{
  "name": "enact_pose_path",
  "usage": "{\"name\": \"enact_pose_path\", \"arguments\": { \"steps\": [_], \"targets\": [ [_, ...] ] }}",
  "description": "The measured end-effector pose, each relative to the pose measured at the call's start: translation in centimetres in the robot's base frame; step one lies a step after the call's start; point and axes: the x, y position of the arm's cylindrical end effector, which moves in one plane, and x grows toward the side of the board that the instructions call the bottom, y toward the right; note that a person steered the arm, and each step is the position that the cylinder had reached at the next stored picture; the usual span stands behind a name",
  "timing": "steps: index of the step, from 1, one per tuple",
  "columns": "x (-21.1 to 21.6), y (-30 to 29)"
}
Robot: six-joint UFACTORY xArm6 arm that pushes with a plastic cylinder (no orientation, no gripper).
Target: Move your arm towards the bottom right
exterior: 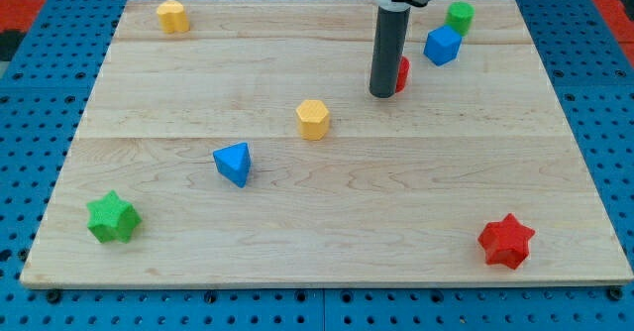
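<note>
No pincer here, so nothing is held: my tip (pixel 382 94) rests on the worktop (pixel 327 222) in the frame's upper middle, against a red block (pixel 402 73). Heading lower right risks dragging it, or later striking the red star (pixel 506 240).

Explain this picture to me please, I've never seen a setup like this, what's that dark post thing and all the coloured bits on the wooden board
The dark post is the end of a robot arm. It has no claw, only a straight rod whose lower end, my tip, slides across the wooden board to push blocks. Nothing is held. There is one camera view, looking down at the board at a slant.

My tip sits near the view's top, right against a red block that the rod partly hides. To the right are a blue cube and a green block. A yellow block and a blue wedge-like block lie mid-board, another yellow block at top left, a green star at bottom left, and a red star at bottom right.
</note>
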Motion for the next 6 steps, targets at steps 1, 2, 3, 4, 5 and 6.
{"name": "enact_pose_path", "arguments": {
  "steps": [1, 2, 3, 4, 5, 6],
  "targets": [
    [0.0, 0.0],
    [2.4, 4.8],
    [7.1, 16.8],
    [17.6, 21.4],
    [23.9, 20.6],
    [24.5, 15.7]
  ]
}}
